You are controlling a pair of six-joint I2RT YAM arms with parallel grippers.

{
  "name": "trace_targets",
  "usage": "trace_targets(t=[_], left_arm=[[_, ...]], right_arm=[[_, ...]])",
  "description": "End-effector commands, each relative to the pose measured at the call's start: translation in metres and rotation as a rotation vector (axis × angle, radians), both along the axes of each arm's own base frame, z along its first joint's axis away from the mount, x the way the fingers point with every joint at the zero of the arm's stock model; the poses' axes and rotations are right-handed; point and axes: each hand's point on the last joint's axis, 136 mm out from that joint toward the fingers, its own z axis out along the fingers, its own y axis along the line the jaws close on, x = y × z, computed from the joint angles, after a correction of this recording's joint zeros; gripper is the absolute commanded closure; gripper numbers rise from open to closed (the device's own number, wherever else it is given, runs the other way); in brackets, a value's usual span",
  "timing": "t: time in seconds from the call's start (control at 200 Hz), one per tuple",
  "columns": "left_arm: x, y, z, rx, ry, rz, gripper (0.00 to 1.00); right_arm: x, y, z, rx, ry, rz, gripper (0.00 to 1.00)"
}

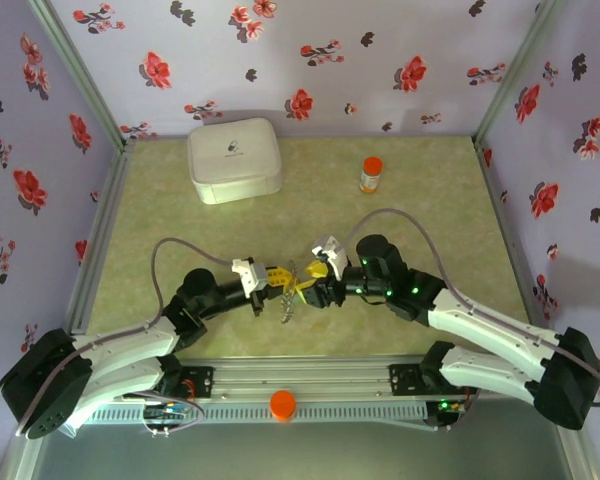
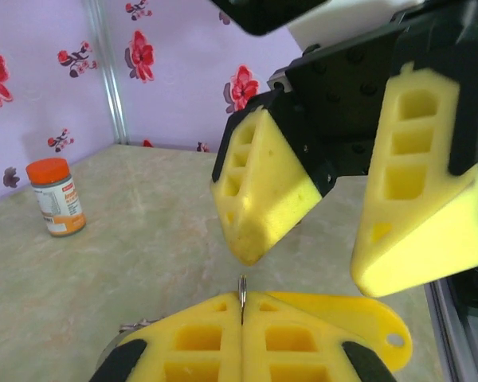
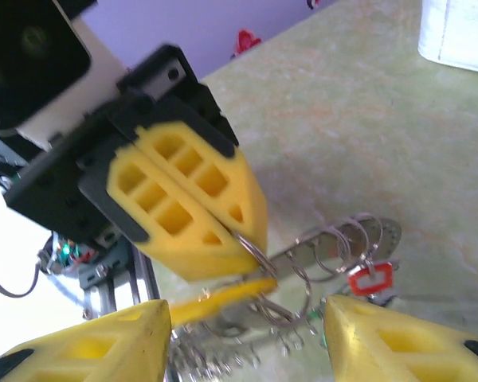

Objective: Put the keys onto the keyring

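Pale green marbled tabletop (image 1: 450, 200), and dead centre the left gripper (image 3: 247, 239) has its yellow pads pressed flat on the thin grey wire keyring (image 2: 241, 293), holding it edge-on, likely for threading. Silver keys (image 3: 338, 251) with red and yellow tags dangle at its six o'clock. The right gripper (image 2: 312, 267) faces it, fingers spread wide, holding nothing. There's open room all round: the orange-capped bottle (image 1: 371, 173) sits at one o'clock and the white box (image 1: 234, 158) at eleven, both well apart.

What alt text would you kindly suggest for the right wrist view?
The left gripper, shut, pinches a thin wire keyring from which metal loops and a red-tagged key hang. The right gripper stands open in the foreground.
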Motion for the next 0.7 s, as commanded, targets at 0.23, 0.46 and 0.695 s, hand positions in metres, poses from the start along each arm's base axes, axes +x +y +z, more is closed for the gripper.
trace_targets(t=[0.23, 0.46, 0.695], left_arm=[[0.007, -0.004, 0.028, -0.065, -0.036, 0.027, 1.0], [0.012, -0.004, 0.018, -0.005, -0.024, 0.055, 1.0], [0.011, -0.003, 0.019, -0.003, -0.032, 0.055, 1.0]], right_arm=[[0.011, 0.008, -0.004, 0.094, 0.117, -0.108, 0.27], [0.008, 0.009, 0.003, 0.1, 0.128, -0.097, 0.16], [0.009, 0.007, -0.017, -0.009, 0.116, -0.111, 0.2]])
